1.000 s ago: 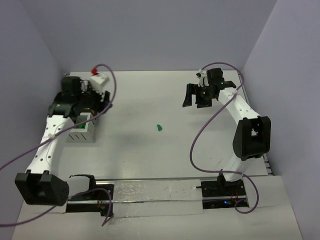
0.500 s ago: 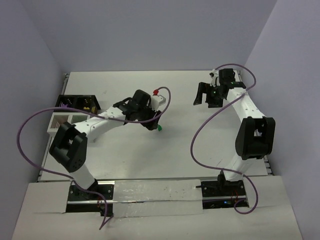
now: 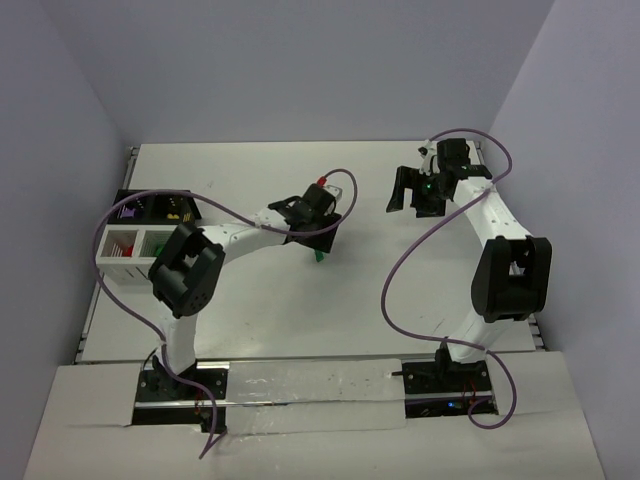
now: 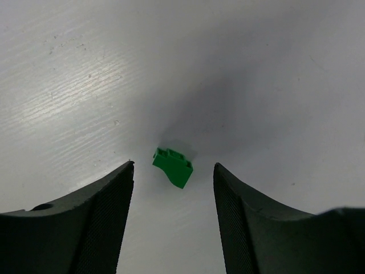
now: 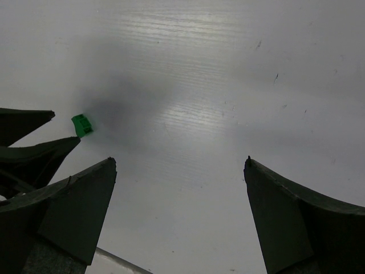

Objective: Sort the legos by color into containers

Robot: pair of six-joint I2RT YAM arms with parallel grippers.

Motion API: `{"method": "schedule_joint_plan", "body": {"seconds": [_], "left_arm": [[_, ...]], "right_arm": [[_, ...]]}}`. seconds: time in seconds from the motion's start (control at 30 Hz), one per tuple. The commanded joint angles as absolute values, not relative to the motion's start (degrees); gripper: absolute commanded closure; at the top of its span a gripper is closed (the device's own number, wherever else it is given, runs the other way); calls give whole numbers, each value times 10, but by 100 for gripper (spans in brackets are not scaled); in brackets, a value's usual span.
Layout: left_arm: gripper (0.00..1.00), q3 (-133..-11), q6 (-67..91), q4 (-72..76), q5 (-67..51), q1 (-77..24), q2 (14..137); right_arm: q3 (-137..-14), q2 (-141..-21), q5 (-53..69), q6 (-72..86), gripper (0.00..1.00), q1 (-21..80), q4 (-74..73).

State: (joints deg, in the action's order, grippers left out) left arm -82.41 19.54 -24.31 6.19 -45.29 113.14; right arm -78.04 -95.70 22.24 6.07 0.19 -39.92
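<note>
**A:** Starting at the left, where are the containers?

**B:** Well to the left of the green lego (image 3: 319, 256). There's the white box (image 3: 135, 262) with the black tray (image 3: 155, 198) behind it (purple and yellow bits seem to sit in the tray, though they're tiny).

**A:** And the left gripper (image 4: 172, 171)?

**B:** It's right over the green lego with its fingers spread, one on each side, pinching nothing. The brick lies on the table (image 3: 250, 300), skewed to the jaws.

**A:** So how should it grasp?

**B:** I'd turn the wrist to square the pads with the flat faces, lower straight down and close gently. A pinch on the corners could squirt it away.

**A:** And the right gripper (image 5: 179, 165)?

**B:** It's right of the lego and farther back, spread and empty. I'd leave it there.
</note>
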Motion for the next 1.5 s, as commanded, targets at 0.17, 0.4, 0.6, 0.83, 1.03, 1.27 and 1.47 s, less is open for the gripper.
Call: {"method": "schedule_joint_plan", "body": {"seconds": [0.17, 0.4, 0.6, 0.83, 1.03, 1.27, 1.47], "left_arm": [[40, -864, 276, -278, 95, -460, 1171], [42, -835, 292, -270, 68, -460, 1179], [57, -836, 291, -272, 43, -460, 1195], [74, -837, 270, -272, 55, -457, 1186], [96, -816, 214, -259, 72, -432, 1084], [100, -764, 102, -264, 26, -372, 896], [100, -736, -15, -377, -116, -180, 751]], "right_arm": [[-780, -933, 227, 53, 0, 4, -398], [-785, -938, 230, 54, 0, 4, -400], [-787, -936, 227, 53, 0, 4, -402], [-786, -936, 227, 53, 0, 4, -402], [-786, -932, 233, 50, 0, 4, -402], [-790, -933, 236, 49, 0, 14, -400], [-794, -930, 226, 42, 0, 53, -400]]}}
